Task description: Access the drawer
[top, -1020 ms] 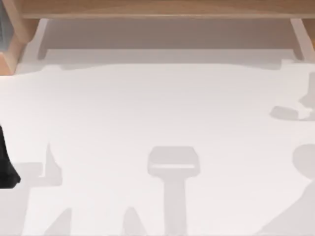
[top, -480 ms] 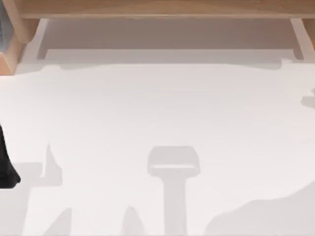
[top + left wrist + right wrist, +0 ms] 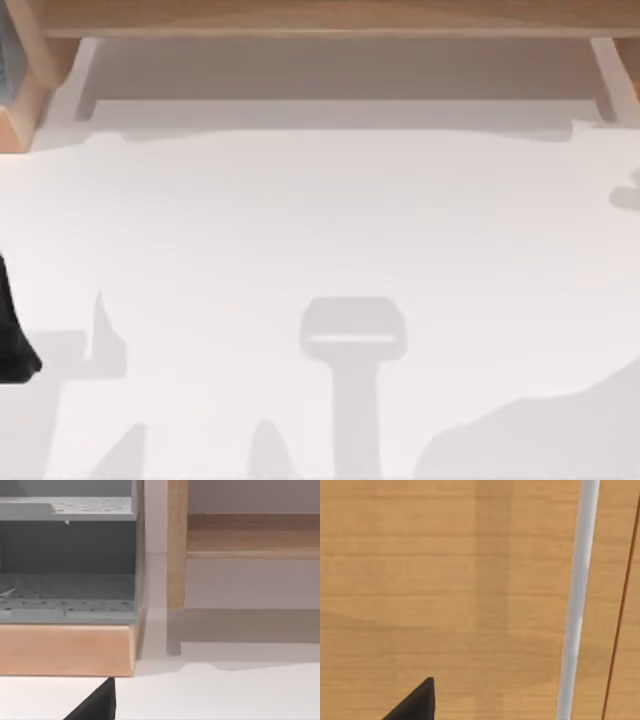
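A wooden panel (image 3: 445, 580) stands very close in the right wrist view, crossed by a pale straight bar (image 3: 575, 605) that looks like a handle, with a thin dark seam (image 3: 620, 605) beside it. This may be the drawer front. A dark part of my right gripper (image 3: 415, 702) shows just before the panel, some way off from the bar. A black piece of my left arm (image 3: 12, 330) sits at the table's left edge. My left gripper (image 3: 97, 705) hovers over the white table in front of a grey shelf unit (image 3: 67, 570).
The grey shelf unit rests on a wooden base (image 3: 65, 650) at the table's far left. A wooden post (image 3: 176, 545) and a long wooden shelf (image 3: 320, 18) run along the back. Soft shadows lie on the white table (image 3: 320, 220).
The broad shadow at the table's front right spread leftward, then grew a little. The small shadow at the right edge slid off to the right. The left arm has not moved.
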### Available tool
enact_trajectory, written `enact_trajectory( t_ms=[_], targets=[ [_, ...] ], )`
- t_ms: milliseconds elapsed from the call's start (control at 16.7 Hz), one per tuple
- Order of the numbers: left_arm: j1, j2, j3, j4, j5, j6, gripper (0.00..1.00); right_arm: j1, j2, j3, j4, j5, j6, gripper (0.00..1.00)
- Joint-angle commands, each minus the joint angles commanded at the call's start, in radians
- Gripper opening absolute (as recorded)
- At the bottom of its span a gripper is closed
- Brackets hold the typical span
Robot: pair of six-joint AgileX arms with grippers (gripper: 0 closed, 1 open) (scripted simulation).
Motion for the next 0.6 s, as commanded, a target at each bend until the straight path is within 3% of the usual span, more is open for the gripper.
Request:
enact_trajectory(
  t_ms=[480,600],
  targets=[
    [0.000,0.000,0.000,0.000,0.000,0.000,1.00,0.014,0.032,0.067,-0.036,0.014,-0.001,1.00],
    [0.000,0.000,0.000,0.000,0.000,0.000,1.00,0.014,0.032,0.067,-0.036,0.014,-0.001,0.85]
  ],
)
